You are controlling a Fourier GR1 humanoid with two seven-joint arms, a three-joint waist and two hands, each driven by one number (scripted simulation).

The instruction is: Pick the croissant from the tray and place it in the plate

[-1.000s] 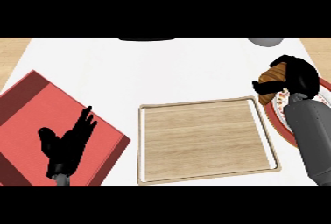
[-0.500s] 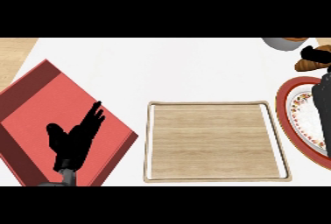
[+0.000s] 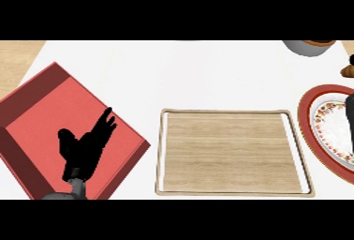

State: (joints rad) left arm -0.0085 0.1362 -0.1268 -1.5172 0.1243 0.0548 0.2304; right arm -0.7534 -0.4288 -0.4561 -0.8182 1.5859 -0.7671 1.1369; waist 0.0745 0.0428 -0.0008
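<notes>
Red tray (image 3: 41,112), pale wooden tray (image 3: 232,152), red-rimmed floral-banded white plate (image 3: 311,110).

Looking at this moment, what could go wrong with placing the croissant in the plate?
1. The croissant shows only as a brown bit at the right edge, beyond the plate; it may be released outside the rim.
2. The plate is partly out of view, so aiming is hard to check.
3. The right hand is barely visible, so its hold cannot be confirmed. The left hand rests open over the red tray.

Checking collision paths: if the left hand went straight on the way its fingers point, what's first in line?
Left hand points up-right over the red tray. It would cross the tray's right rim, then bare white counter. Looks free; height unclear.
</notes>
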